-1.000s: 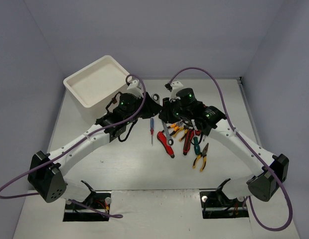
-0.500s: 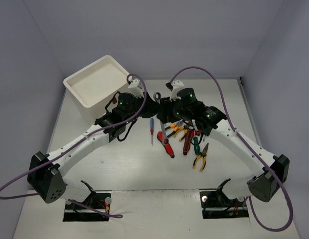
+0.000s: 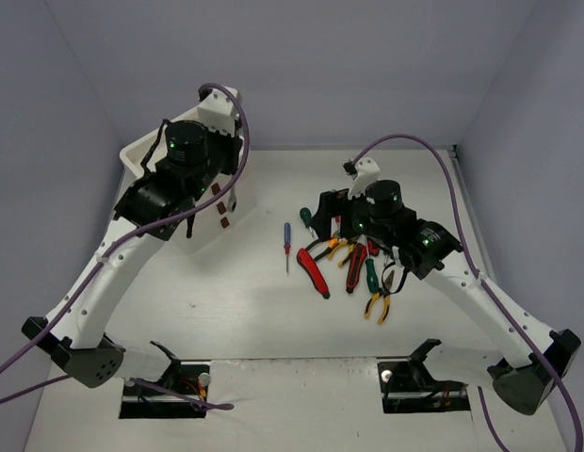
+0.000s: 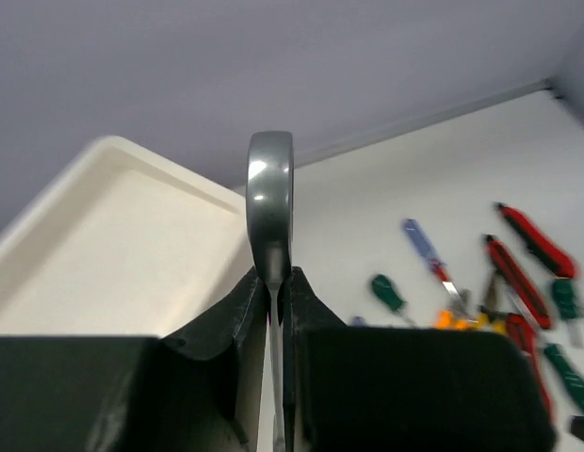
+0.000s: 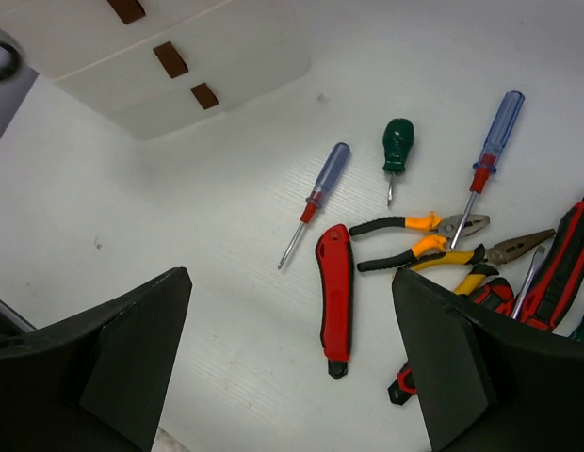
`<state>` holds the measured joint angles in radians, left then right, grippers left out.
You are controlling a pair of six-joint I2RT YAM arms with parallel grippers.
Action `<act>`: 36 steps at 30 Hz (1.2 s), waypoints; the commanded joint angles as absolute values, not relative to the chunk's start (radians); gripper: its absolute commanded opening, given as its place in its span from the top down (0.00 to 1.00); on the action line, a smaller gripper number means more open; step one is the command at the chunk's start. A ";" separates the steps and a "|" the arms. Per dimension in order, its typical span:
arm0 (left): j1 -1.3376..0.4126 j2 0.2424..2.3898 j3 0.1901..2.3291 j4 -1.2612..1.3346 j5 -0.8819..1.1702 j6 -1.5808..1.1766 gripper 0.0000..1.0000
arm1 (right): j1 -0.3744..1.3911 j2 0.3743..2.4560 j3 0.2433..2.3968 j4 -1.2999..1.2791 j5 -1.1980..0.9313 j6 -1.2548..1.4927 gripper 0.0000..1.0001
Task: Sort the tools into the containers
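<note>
Swung up and to the far left from the middle of the worktop, the left arm now carries the left end effector over the white drawer box. Its fingers are clamped tight on the shank of a silver ratchet wrench. The wrench stands on edge with its ring end pointing away, right at the near-right rim of the top tray.

The right end effector has drawn back to the right and spread wide, holding nothing. It hangs above the tools left on the worktop: a blue screwdriver, a red cutter, yellow-black pliers and a green screwdriver.

The step in hand looks like dropping the wrench into the tray. To do it well, the wrench should probably travel further left, past the rim and over the tray floor. It should also come down low before release, since a tool held on edge will likely tip flat and could bounce out.
</note>
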<state>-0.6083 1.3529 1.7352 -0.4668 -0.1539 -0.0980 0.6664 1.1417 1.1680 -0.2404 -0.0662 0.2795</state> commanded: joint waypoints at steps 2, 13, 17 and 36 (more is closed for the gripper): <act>-0.603 1.387 1.820 -0.377 -0.431 0.336 1.00 | 0.646 1.111 1.132 -0.205 -0.057 0.257 0.14; -0.541 1.493 1.701 -0.062 -0.370 0.910 1.00 | 0.619 1.091 1.089 -0.208 -0.117 0.245 0.13; -0.463 1.512 1.665 -0.059 -0.264 0.945 1.00 | 0.607 1.069 1.065 -0.212 -0.127 0.252 0.13; -0.310 1.601 1.535 -0.043 -0.138 0.978 0.93 | 0.532 1.064 1.021 -0.211 -0.201 0.259 0.12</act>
<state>-0.3321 1.6169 1.5167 -0.1692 -0.1546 0.9564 0.5432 1.0767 1.0218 -0.2545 -0.1750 0.2604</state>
